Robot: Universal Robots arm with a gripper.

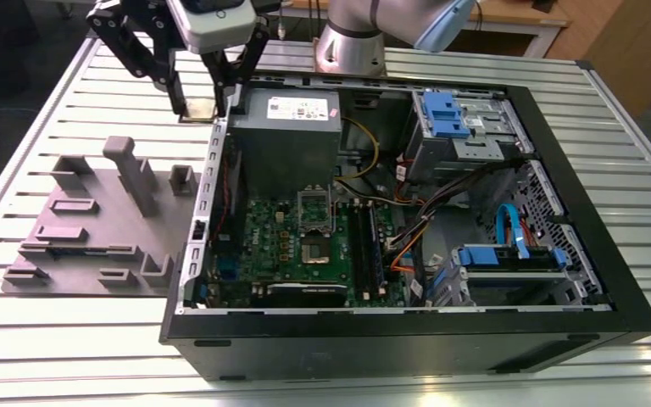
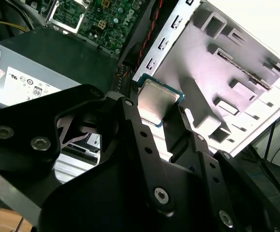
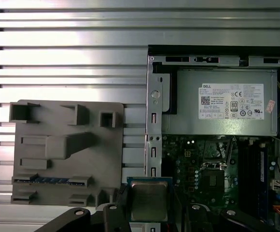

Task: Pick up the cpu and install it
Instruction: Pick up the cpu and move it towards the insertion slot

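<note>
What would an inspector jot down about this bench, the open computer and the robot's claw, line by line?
Surface: slatted metal table, carrying everything.
Job's things: cpu held in the air at the edge of the open computer case; not yet on the green motherboard.
Clutter: grey moulded holder on the table, on the exterior view's left of the case.
Grippers: gripper shut on the cpu.
Cables: orange, blue, yellow and black wires, all inside the case.
Surroundings: wooden furniture beyond the table.
</note>
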